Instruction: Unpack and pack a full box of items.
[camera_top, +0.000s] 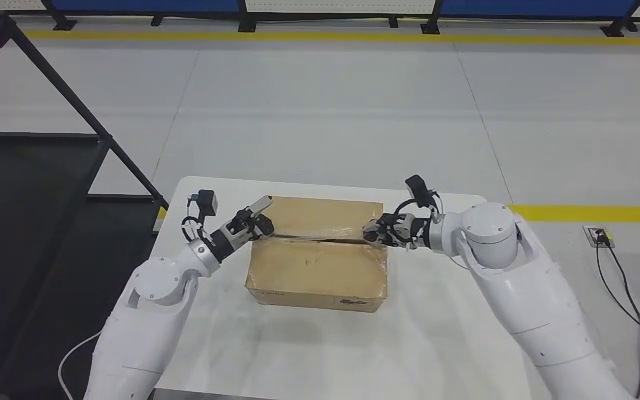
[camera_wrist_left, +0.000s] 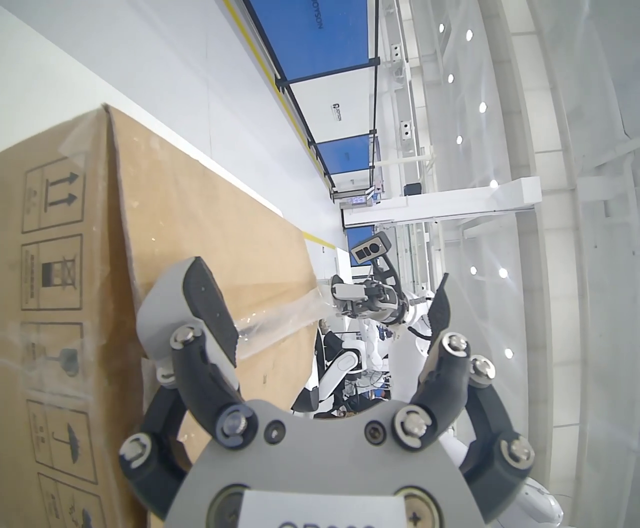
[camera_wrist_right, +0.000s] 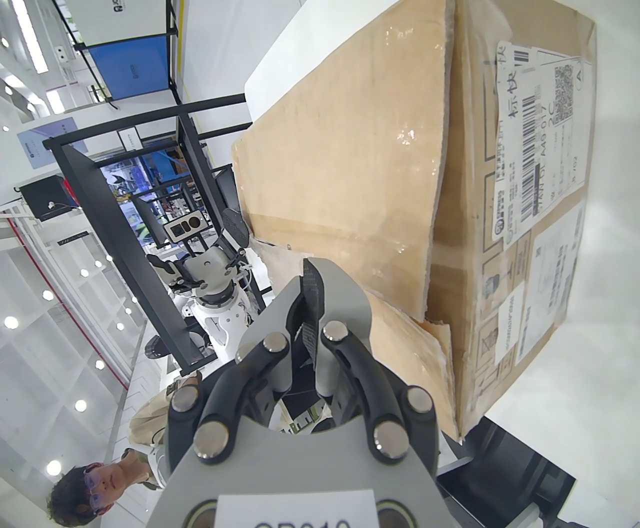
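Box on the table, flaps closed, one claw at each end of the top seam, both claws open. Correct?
One thing is off: only the left claw is open. The right claw is shut, fingers pressed together, as the right wrist view shows. The rest holds: the box is on the table, flaps closed, with a claw at each end of the top seam.

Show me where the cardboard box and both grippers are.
cardboard box (camera_top: 318, 266), top view, near top flap.
left gripper (camera_wrist_left: 320, 295), left wrist view, gap between open fingertips.
right gripper (camera_wrist_right: 311, 280), right wrist view, closed fingertips.
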